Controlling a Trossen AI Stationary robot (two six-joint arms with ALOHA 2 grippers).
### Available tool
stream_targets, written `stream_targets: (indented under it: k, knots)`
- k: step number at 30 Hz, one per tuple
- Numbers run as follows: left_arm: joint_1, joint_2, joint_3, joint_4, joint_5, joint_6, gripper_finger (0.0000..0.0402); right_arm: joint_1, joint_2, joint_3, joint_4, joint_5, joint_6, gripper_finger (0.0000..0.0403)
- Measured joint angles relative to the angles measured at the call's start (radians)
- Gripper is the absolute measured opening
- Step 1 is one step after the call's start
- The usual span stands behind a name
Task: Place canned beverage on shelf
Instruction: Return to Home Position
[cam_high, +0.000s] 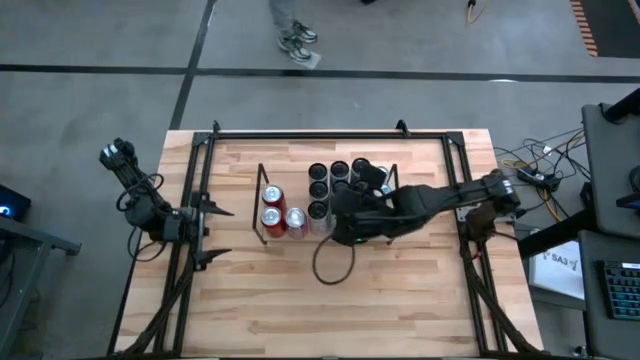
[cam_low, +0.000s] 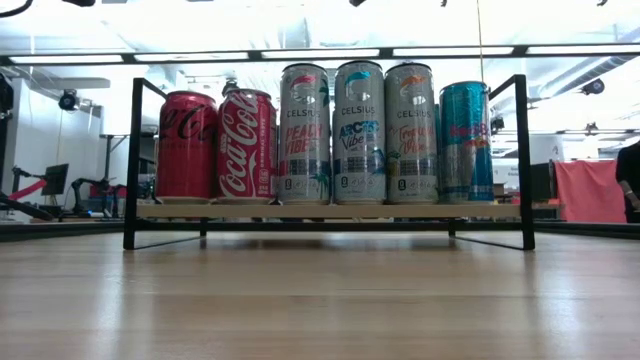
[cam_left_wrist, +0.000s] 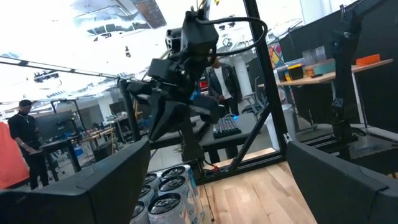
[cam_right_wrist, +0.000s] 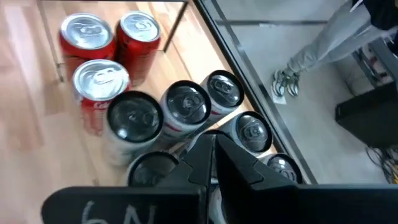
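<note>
The shelf (cam_low: 330, 212), a low wire rack with a wood base, stands mid-table and carries upright cans. In the low view its front row holds two red cola cans (cam_low: 215, 145), three slim silver cans (cam_low: 358, 132) and a teal can (cam_low: 465, 140). From above, three red cans (cam_high: 277, 215) fill its left end and several dark-topped slim cans (cam_high: 330, 185) its right part. My right gripper (cam_right_wrist: 214, 142) hovers shut and empty above the slim cans (cam_right_wrist: 186, 106). My left gripper (cam_high: 215, 233) waits open at the table's left edge.
A black tubular frame (cam_high: 330, 133) runs around the table. A dark cable loop (cam_high: 335, 262) hangs from my right arm over the wood on the near side of the shelf. Bare wood (cam_high: 330, 320) lies toward the near edge. A person's feet (cam_high: 297, 42) stand beyond the far edge.
</note>
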Motion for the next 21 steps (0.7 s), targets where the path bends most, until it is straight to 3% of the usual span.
stream_targets:
  k: [6,12,17,21]
  knots:
    - [0.000,0.031,0.000,0.000,0.031,-0.043,0.0361,0.030,-0.182,-0.301,0.242,0.002,-0.064,0.0013]
    - [0.000,0.080,0.000,-0.018,0.189,-0.227,0.0361,0.065,-0.408,-0.632,0.567,-0.042,-0.145,0.0013]
    - [0.000,0.200,-0.011,0.004,0.255,-0.453,0.0361,0.095,-0.576,-0.866,0.818,-0.079,-0.218,0.0013]
    - [0.004,0.303,-0.006,0.110,0.255,-0.425,0.0361,0.106,-0.686,-1.026,0.975,-0.099,-0.282,0.0013]
